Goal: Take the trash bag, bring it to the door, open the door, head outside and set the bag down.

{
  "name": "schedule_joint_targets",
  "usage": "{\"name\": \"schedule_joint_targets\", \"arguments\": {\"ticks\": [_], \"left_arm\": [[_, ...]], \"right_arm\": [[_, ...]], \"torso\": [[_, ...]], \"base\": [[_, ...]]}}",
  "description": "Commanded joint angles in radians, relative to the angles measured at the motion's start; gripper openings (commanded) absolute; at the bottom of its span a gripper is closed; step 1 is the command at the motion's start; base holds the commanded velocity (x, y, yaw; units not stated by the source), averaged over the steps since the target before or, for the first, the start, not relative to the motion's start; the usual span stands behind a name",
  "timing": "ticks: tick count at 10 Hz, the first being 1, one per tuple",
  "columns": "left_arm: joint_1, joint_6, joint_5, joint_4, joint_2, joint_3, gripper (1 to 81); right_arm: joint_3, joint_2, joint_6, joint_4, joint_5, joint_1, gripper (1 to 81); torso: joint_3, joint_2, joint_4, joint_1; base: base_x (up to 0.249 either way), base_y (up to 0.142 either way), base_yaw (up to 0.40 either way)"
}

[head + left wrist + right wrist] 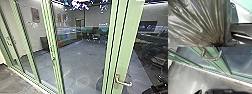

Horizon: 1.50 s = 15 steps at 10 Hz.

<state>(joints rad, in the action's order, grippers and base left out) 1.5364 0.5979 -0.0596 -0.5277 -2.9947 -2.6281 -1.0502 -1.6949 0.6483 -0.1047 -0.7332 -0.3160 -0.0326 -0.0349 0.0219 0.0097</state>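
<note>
At the lower right of the head view, part of my right gripper [158,88] shows dark, to the right of the silver lever handle [122,82] on the green-framed glass door [127,50]. The trash bag [205,18], dark and shiny, is large in the left wrist view. Its folds draw together at my left gripper [224,45], which is shut on the bag. In the right wrist view, black parts of my right gripper [203,91] stand apart from the bent metal handle [211,59]; how they are set is unclear.
More green frame posts [51,47] and glass panels run off to the left. Behind the glass lie a grey floor [80,60], a coloured low seat [63,40] and chairs [96,37]. A pale threshold strip [209,72] crosses the ground below the door.
</note>
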Motion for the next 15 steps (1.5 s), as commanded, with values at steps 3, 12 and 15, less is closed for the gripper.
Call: {"name": "schedule_joint_targets", "arguments": {"ticks": [3, 12, 15], "left_arm": [[-0.040, 0.000, -0.080, -0.012, -0.003, 0.005, 1.0], [-0.040, 0.000, -0.081, -0.020, -0.004, -0.007, 1.0], [-0.040, 0.000, -0.080, -0.022, -0.004, -0.007, 1.0]], "right_arm": [[-0.148, -0.100, 0.120, -0.035, -0.032, 0.120, 81.1], [-0.486, -0.356, 0.260, -0.044, -0.118, 0.172, 81.1], [-0.560, -0.412, 0.297, -0.049, -0.141, 0.179, 81.1]], "torso": [[0.000, 0.000, 0.000, 0.000], [-0.001, 0.001, 0.000, 0.001], [-0.001, 0.001, 0.000, 0.001]], "base": [[0.000, 0.000, 0.000], [0.000, 0.000, 0.000], [0.000, 0.000, 0.000]]}}
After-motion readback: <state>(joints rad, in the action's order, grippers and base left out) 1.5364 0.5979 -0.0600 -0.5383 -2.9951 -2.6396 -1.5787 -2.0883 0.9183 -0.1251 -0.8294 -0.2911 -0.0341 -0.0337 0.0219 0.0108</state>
